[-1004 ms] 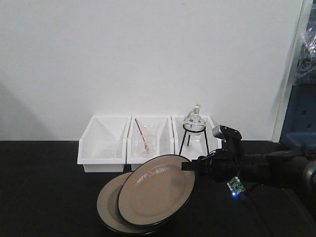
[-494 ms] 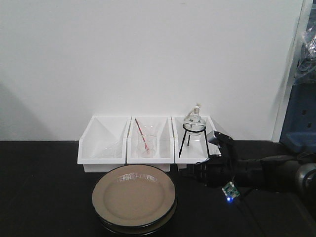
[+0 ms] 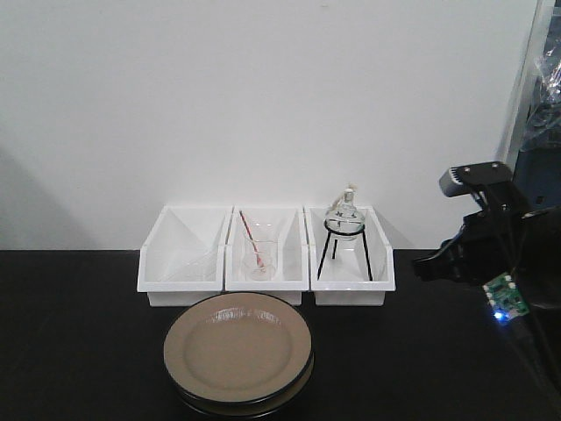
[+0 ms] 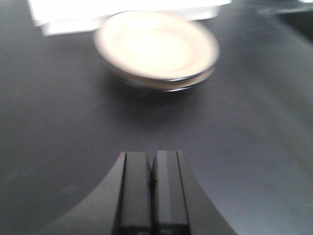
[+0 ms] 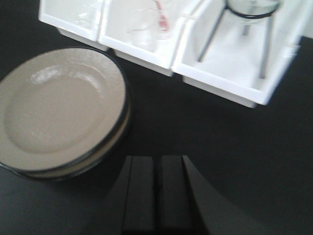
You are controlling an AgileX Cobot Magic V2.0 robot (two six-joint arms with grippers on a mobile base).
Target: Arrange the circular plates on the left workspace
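Two circular plates [image 3: 237, 358] sit stacked on the black surface [image 3: 79, 351], the upper one lying flat and nearly square on the lower, whose rim peeks out at about 5 o'clock. The stack rests just in front of the row of white bins [image 3: 266, 254], close to the middle one but not touching it as far as I can tell.

My right tool [image 5: 157, 196] hangs over bare surface at roughly 4 o'clock from the stack, well apart from it, its fingers pressed together with nothing between them. In the front view that arm sits raised off to the right at 3 o'clock, clear of the bins. My left tool [image 4: 152, 193] is also pressed together and empty, low over the surface with the plates straight ahead at 12 o'clock, though that view is blurred.

As I judge it, the stacking part looks done: neither plate is tilted or held. What may remain is placement. The stack sits about centre in the front view, so if the left workspace means the open stretch at 9 o'clock, I would yet have to shift the plates there.
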